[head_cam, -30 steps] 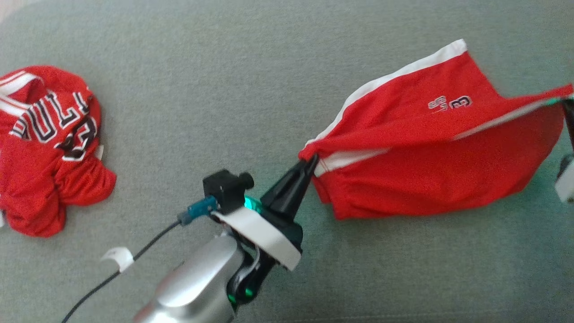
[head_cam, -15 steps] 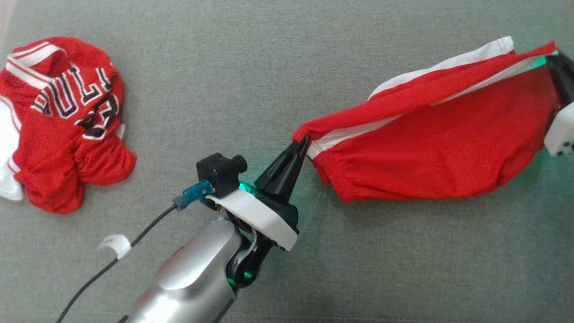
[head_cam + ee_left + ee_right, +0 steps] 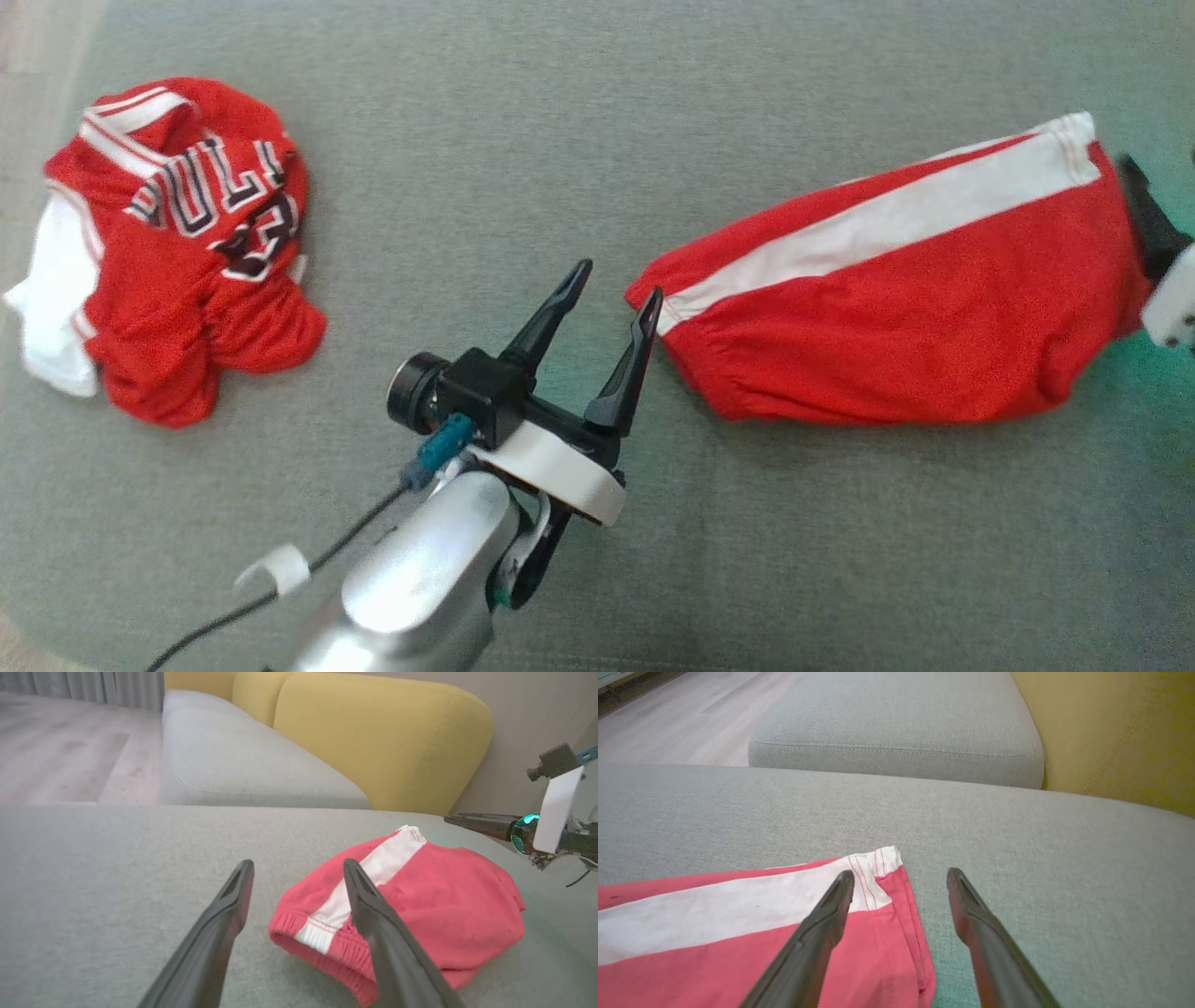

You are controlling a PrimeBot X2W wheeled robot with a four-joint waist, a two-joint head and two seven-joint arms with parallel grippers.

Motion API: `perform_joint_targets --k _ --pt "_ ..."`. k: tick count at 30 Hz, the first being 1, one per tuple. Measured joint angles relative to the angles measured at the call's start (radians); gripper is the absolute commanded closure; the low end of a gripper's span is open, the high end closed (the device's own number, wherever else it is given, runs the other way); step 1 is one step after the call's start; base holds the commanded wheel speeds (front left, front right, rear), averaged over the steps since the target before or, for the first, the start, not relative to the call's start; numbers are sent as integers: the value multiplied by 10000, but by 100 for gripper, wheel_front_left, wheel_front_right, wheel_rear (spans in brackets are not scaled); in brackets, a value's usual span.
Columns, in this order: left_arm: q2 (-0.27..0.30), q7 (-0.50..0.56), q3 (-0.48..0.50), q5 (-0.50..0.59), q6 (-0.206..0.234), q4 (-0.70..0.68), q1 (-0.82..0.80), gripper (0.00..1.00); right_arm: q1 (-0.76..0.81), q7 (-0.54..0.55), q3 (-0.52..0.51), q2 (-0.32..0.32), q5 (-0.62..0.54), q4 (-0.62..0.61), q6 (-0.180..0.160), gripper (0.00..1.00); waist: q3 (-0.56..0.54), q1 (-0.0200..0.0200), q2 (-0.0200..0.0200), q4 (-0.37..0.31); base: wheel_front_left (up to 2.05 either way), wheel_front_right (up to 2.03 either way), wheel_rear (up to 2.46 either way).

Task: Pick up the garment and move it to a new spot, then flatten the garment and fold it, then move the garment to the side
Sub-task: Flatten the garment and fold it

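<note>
The garment, red shorts (image 3: 896, 308) with a white side stripe, lies folded along its length on the grey sofa cushion (image 3: 579, 121). My left gripper (image 3: 620, 280) is open, and its right fingertip sits just at the waistband corner of the shorts (image 3: 434, 891) with nothing between the fingers. My right gripper (image 3: 900, 871) is open too and hovers over the far hem corner of the shorts (image 3: 691, 961); its left finger is above the cloth and its right finger is above bare cushion. In the head view it shows at the right edge (image 3: 1141, 201).
A crumpled red and white jersey (image 3: 187, 252) lies at the cushion's far left. A yellow sofa back (image 3: 373, 742) rises behind the seat, with a second grey cushion (image 3: 896, 728) beyond and wooden floor (image 3: 56, 756) past it.
Both grippers have opened and let go of the shorts, which were stretched between them and now lie flat on the cushion. The head camera has shifted a little.
</note>
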Motion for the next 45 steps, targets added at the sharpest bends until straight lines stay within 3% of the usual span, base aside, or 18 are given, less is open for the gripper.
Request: perform_joint_targets --k 5,9,10,11,12,23,34,38,45 --pt "-31 -61 836 1712 913 -1597 962 0 589 665 -105 -198 1411 734 0 0 -65 0 0 504 0 0 0" --pt "8 -71 1135 2491 1026 -2272 2057 0 964 1020 -138 -449 2201 989 0 0 -32 -1 0 939 0 0 0" --pt "15 -71 1183 2633 1026 -2380 2255 0 957 1085 -148 -562 2337 1001 0 25 -19 -1 0 1041 0 0 0" --pt "15 -71 1231 2725 1028 -2464 2397 0 953 1089 -144 -656 2443 1001 0 75 -9 0 0 1136 0 0 0" --pt "17 -71 1298 2832 1026 -2541 2479 0 956 1089 -125 -709 2535 997 0 100 -7 0 0 1214 0 0 0" --pt "23 -73 2125 3519 917 -3154 2824 0 1734 -144 282 -1083 2901 813 0 100 -548 0 0 871 0 0 0" --pt "-17 -73 2462 3787 568 -3191 3213 0 2520 -1147 132 -1452 3292 859 0 100 -1085 0 0 -463 0 0 0" --pt "-50 -73 2489 3793 472 -3022 3279 0 2164 -1220 40 -1246 3315 25 0 100 -1360 0 0 -732 0 0 0" --pt "-178 -73 2706 3835 295 -2953 3474 0 1838 -872 153 -696 3336 -2895 0 100 -1750 0 0 -711 0 0 0"
